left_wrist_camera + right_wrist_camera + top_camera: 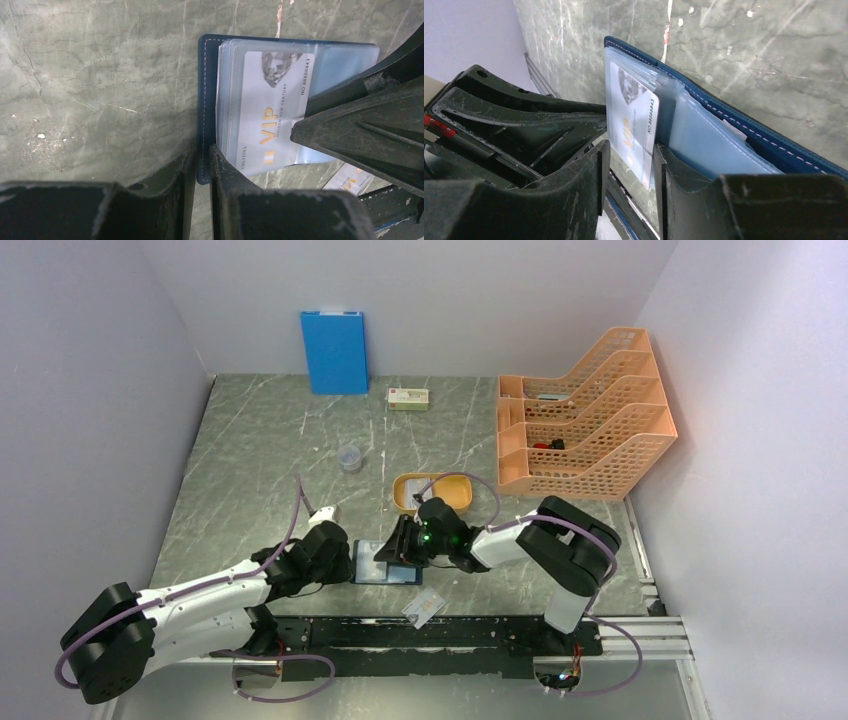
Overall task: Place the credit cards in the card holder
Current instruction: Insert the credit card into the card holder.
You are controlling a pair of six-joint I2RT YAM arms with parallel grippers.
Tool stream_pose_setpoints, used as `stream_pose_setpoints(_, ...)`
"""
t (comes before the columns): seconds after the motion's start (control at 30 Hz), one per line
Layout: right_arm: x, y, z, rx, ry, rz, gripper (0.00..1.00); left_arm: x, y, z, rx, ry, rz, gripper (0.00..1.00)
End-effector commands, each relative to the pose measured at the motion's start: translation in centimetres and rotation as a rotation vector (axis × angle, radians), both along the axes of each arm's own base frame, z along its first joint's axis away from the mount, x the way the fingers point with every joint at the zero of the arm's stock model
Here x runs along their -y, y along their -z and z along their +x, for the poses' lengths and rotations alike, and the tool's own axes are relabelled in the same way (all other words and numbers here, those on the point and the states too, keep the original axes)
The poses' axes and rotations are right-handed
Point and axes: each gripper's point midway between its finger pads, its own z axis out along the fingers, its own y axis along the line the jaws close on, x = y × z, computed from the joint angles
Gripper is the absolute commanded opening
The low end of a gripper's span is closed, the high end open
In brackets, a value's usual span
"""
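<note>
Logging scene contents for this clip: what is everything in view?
card holder: one, navy, open on the table, near middle
credit cards: at least three, pale; one in the holder's clear sleeve, one loose at the near edge, at least one in the tray
tray: one, orange, behind the holder
file rack: one, orange, far right
board: one, blue, standing at the back
box: one, white with red label, back
cup: one, clear, mid-table
left fingers: black, shut on the holder's cover edge
right fingers: black, open around the sleeved card

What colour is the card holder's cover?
The card holder is dark navy with pale stitching; left wrist view.
</note>
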Motion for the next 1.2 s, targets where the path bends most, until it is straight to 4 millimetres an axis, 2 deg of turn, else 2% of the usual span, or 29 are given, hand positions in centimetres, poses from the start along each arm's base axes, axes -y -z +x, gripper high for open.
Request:
stream_pose_setpoints(0.0, -0.8, 0.5, -0.5, -0.001, -0.036, -0.029, 0.4, -0.1, 0.7, -1.0, -0.037, 0.023, -0.003, 0.22)
stream_pose_setpoints(0.4, -2.8, -0.3, -0.9, -0.005, -0.092, -0.001, 0.4, -0.2, 0.4, -1.0, -0.029, 0.017, -0.009, 0.21)
stream_pose_setpoints(0.47, -2.7, -0.3, -0.8, 0.008, -0.09, -0.018, 0.44, -0.5, 0.2, -0.9, -0.025, 0.007, -0.001, 0.22)
stream_pose_setpoints(0.63, -1.9, -0.7, -0.3, 0.035, -0.082, -0.095, 0.59, -1.6, -0.1, -0.7, -0.01, -0.029, 0.036, 0.25)
stream_pose_setpoints(0.87, -0.6, -3.5, 0.5, 0.102, -0.056, -0.163, 0.79, -2.0, -1.3, -0.4, 0.015, -0.05, 0.037, 0.4)
stream_pose_setpoints(0.9, -0.3, -3.9, 0.6, 0.113, -0.05, -0.17, 0.86, -2.0, -1.5, -0.3, 0.02, -0.049, 0.037, 0.42)
stream_pose_setpoints(0.97, -0.1, -5.0, 0.9, 0.143, -0.044, -0.17, 0.93, -2.0, -2.0, -0.2, 0.029, -0.051, 0.035, 0.49)
stream_pose_setpoints(1.07, 0.7, -6.4, 1.3, 0.178, -0.025, -0.196, 0.93, -2.1, -3.3, 0.1, 0.047, -0.066, 0.031, 0.57)
stream_pose_setpoints(1.17, 3.0, -8.1, 1.1, 0.239, 0.003, -0.237, 0.9, -1.9, -5.3, 0.2, 0.072, -0.072, -0.008, 0.6)
